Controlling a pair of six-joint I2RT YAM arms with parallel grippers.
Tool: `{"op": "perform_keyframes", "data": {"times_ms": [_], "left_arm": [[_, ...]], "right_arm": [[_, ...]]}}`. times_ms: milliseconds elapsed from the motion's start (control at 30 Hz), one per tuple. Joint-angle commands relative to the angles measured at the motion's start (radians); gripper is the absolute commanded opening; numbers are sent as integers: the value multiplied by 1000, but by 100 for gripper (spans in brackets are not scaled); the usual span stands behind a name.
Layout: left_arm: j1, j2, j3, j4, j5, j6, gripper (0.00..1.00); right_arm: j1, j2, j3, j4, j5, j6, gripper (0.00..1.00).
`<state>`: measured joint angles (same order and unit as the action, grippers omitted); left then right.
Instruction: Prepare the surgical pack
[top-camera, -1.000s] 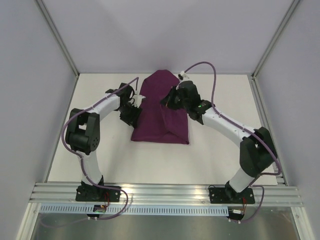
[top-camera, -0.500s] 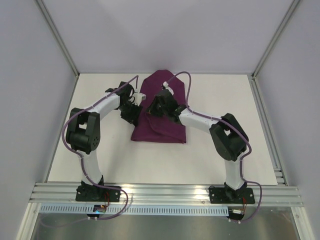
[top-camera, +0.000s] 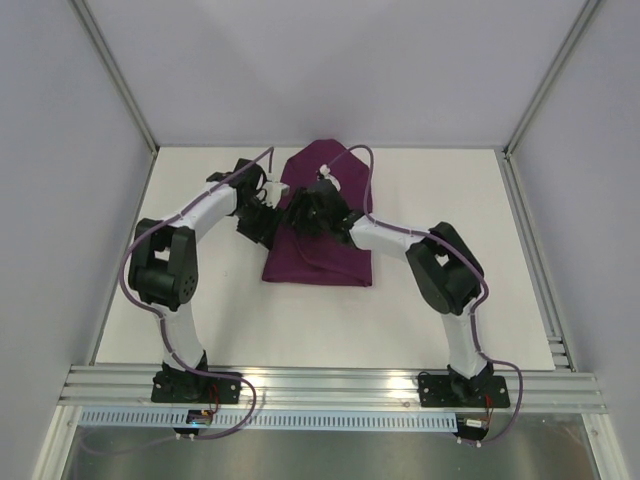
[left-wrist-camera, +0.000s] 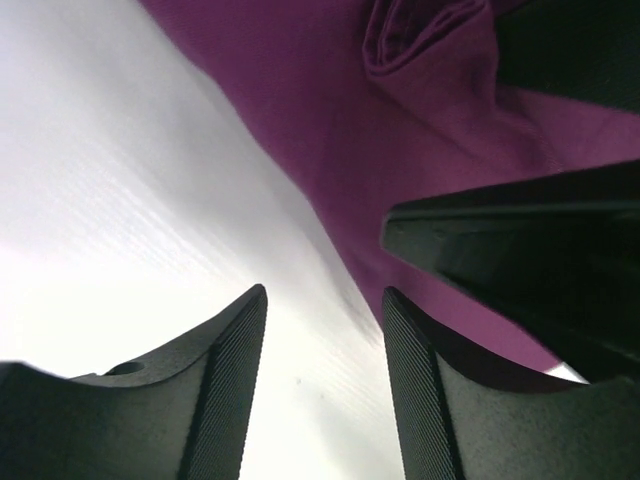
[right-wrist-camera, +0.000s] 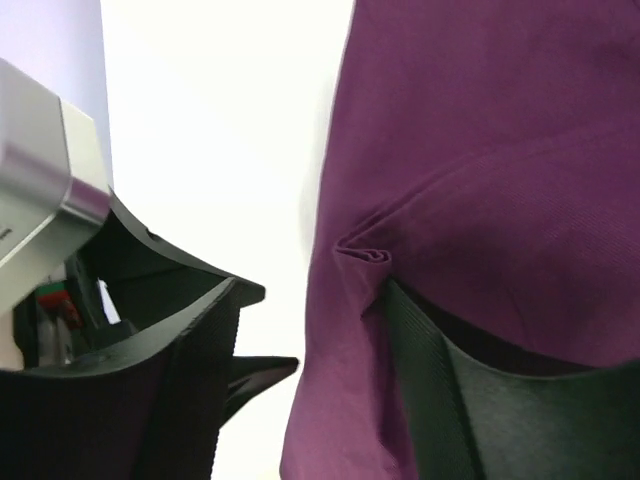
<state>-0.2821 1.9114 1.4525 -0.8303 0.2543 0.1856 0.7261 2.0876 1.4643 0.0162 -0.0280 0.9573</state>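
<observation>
The surgical pack shows only as a dark-purple cloth (top-camera: 322, 250) folded into a narrow bundle mid-table; anything inside it is hidden. My right gripper (top-camera: 299, 214) stands open low over the bundle's left edge. In the right wrist view a small crumpled fold (right-wrist-camera: 365, 254) of the cloth (right-wrist-camera: 500, 130) lies just ahead of the right gripper (right-wrist-camera: 315, 390), loose between the fingers. My left gripper (top-camera: 264, 218) is open just left of the bundle. In the left wrist view only white table shows between the left gripper's (left-wrist-camera: 325, 385) fingers, with the cloth (left-wrist-camera: 400, 130) edge at their right.
The two grippers are very close together at the bundle's left edge; the right arm's black fingers (left-wrist-camera: 520, 240) fill the right of the left wrist view. White table (top-camera: 450, 200) surrounds the cloth, with grey walls and aluminium posts on three sides.
The right gripper swept left across the cloth, carrying a flap over, and then opened, letting go of the fold. The left gripper stayed by the left edge and opened slightly.
</observation>
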Motion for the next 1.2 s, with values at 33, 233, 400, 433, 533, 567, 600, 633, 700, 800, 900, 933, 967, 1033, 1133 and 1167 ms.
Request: {"op": "perform_keyframes", "data": {"times_ms": [33, 233, 400, 433, 533, 567, 600, 633, 700, 800, 900, 933, 967, 1033, 1133, 1167], "left_arm": [[32, -133, 54, -58, 8, 12, 60], [47, -196, 104, -58, 36, -6, 70], [46, -114, 183, -61, 103, -46, 76], [46, -63, 215, -66, 127, -55, 77], [46, 23, 258, -84, 155, -80, 77], [46, 35, 256, -72, 157, -84, 77], [46, 43, 244, -58, 154, -96, 77], [46, 57, 237, -43, 149, -103, 77], [46, 69, 227, -7, 137, -112, 77], [46, 95, 206, 13, 102, -118, 74], [46, 118, 168, 39, 94, -126, 72], [46, 123, 158, 46, 100, -124, 70], [46, 127, 151, 52, 109, -127, 69], [46, 143, 140, 56, 115, -130, 63], [46, 144, 121, 69, 115, -130, 51], [46, 146, 120, 69, 115, -127, 47]], "right_arm": [[9, -138, 62, 16, -12, -129, 66], [-20, -345, 28, -94, -47, -270, 82], [-132, -509, -190, -125, -47, -264, 80], [-155, -520, -218, -136, -41, -269, 79], [-252, -517, -280, -205, -104, -325, 78], [-273, -508, -286, -244, -119, -345, 78], [-306, -497, -301, -257, -148, -368, 77], [-321, -473, -312, -265, -161, -397, 77], [-358, -445, -338, -243, -206, -410, 76], [-375, -385, -377, -203, -269, -420, 73], [-375, -341, -416, -144, -328, -410, 70], [-375, -333, -426, -130, -337, -404, 69], [-375, -319, -436, -115, -345, -402, 67], [-375, -310, -446, -108, -348, -399, 64], [-375, -298, -461, -81, -360, -394, 51], [-373, -294, -469, -76, -363, -393, 48]]}}
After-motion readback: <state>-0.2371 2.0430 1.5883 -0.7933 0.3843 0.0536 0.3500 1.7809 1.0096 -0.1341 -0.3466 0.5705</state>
